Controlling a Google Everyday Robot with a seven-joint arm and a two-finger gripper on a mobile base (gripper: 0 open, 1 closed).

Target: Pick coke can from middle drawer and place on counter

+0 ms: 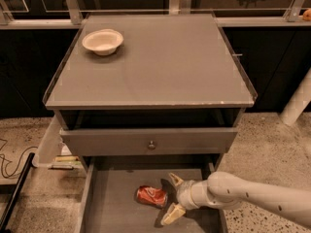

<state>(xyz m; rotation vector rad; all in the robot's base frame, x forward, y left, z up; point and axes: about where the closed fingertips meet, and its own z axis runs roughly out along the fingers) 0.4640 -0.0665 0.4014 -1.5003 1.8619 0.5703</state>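
- Camera view, the task's things: the coke can (151,196) lies on its side on the floor of the middle drawer (114,208), which is pulled out, well below the counter (160,72).
- Camera view, the end effector: the gripper (169,199) is down in the drawer just right of the can. Its two fingers are spread wide and grasp nothing, and the can's near end sits at the mouth of the gap.
- What could go wrong: the can is round, dented and lying down, so I judge that jaws closing off-centre could nudge it away to the left or pinch only its rim. A weak hold like that could let it slip on the lift.
- What stands in the way: the drawer front (107,141) with its knob (151,144) overhangs the back of the open drawer. A straight lift could knock the can or the arm (252,203) against it or the counter's edge, so the way out is probably toward the camera first.
- Around: a cream bowl (102,41) sits at the counter's far left corner, well apart from any likely landing spot. A dark cable (7,165) lies on the floor at left.
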